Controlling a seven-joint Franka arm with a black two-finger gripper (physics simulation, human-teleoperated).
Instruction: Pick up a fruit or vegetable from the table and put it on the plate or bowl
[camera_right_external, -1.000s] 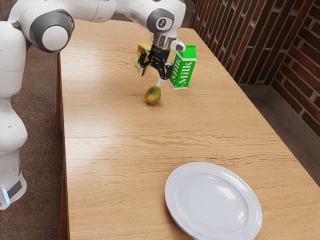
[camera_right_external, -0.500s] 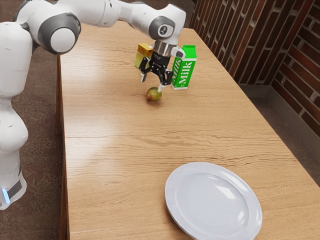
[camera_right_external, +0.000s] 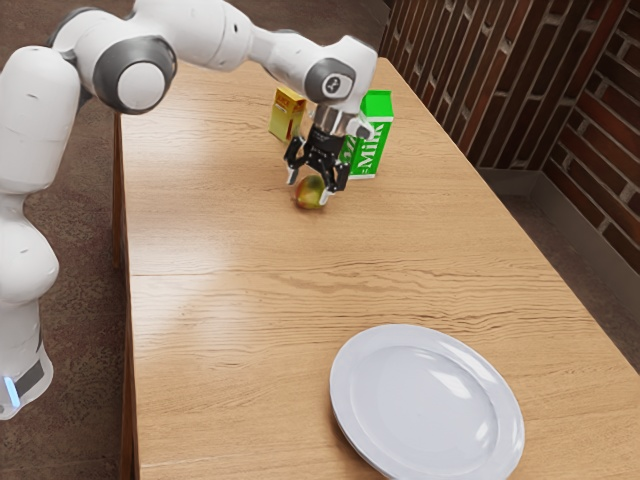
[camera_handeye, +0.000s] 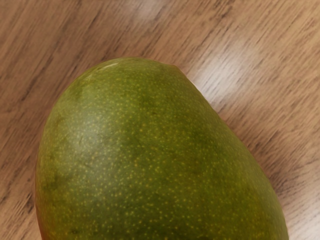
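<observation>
tool (camera_right_external: 317, 181) lowered over mango (camera_right_external: 310, 196), jaws apart

A mango (camera_handeye: 155, 160) lies on a wooden table (camera_handeye: 260, 60), seen from close above. The mango's skin is deep green and covered in fine yellowish speckles, with darker olive patches mottled across it. A paler, softly glossy area sits on one shoulder of the mango, and a thin light line traces part of its rounded end. At one edge of the mango the green gives way to a hint of orange-red. The wood around the mango is light brown with long streaked grain. Beside the mango's long flank the wood darkens into shadow, and beyond its rounded end there are bright patches of sheen.
</observation>
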